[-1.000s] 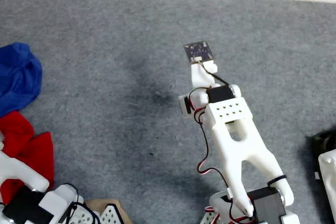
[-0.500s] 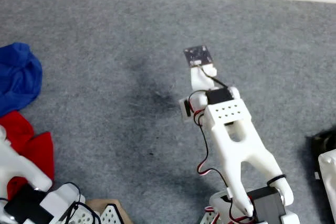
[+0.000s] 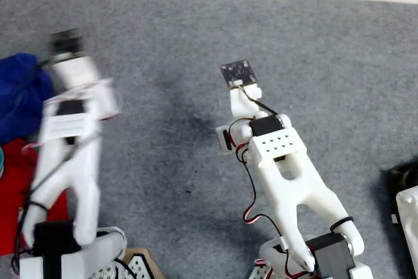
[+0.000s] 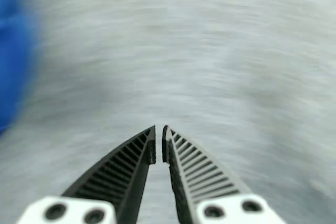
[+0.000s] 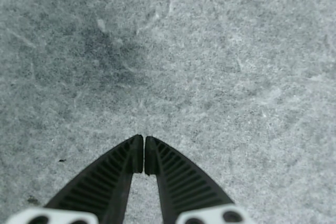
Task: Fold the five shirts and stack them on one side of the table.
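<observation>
I saw my left claw (image 4: 159, 144) pinched together near the blue shirt (image 3: 19, 96); my right claw (image 5: 140, 153) sat together over the grey counter (image 3: 339, 63).

A black object (image 3: 400, 178) sits on the grey felt (image 3: 170, 37).

A blue shirt (image 3: 19, 96) lies crumpled and unfolded in a loose heap at about 9 o'clock in the high view, touching a red shirt (image 3: 13, 194), likewise unfolded and rumpled, at 8 o'clock, while a dark cloth (image 3: 400, 180), cut off, sits at 4 o'clock.
</observation>
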You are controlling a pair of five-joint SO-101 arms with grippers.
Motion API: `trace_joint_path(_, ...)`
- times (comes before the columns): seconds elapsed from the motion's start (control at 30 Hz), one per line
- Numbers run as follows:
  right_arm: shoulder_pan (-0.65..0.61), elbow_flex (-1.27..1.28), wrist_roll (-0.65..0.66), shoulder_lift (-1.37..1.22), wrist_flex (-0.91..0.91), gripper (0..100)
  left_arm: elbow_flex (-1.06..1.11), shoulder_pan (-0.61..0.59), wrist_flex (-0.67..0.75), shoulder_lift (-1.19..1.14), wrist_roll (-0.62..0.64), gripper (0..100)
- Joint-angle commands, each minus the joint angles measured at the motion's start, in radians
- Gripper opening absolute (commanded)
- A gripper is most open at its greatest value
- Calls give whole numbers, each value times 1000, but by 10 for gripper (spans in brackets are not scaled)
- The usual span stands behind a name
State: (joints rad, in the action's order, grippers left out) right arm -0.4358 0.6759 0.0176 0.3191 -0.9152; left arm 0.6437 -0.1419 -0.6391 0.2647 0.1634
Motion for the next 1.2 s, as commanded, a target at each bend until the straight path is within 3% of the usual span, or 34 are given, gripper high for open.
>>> trace_joint_path(0.0, 1, 12, 9, 30, 21, 26, -51, 56, -5, 15, 9, 53)
trace_joint_path(0.1, 1, 25, 11, 30, 41, 26, -59, -130, -38, 15, 6, 88)
trace_joint_path(0.2, -1, 33, 11, 30, 41, 26, -101, -372, -87, 15, 6, 200)
trace_joint_path(0.33, -4, 31, 11, 30, 41, 26, -173, -591, -265, 13, 6, 352)
trace_joint_path(0.43, -4, 31, 11, 30, 41, 26, -216, -713, -419, 13, -74, 382)
trace_joint_path(0.63, -4, 31, 8, 30, 41, 26, -249, -851, -568, 13, -236, 382)
trace_joint_path(0.87, -4, 31, -37, 30, 42, 26, -245, -974, -565, 4, -256, 382)
trace_joint_path(1.17, -7, 31, -38, 30, 42, 26, -170, -977, -422, 2, -250, 382)
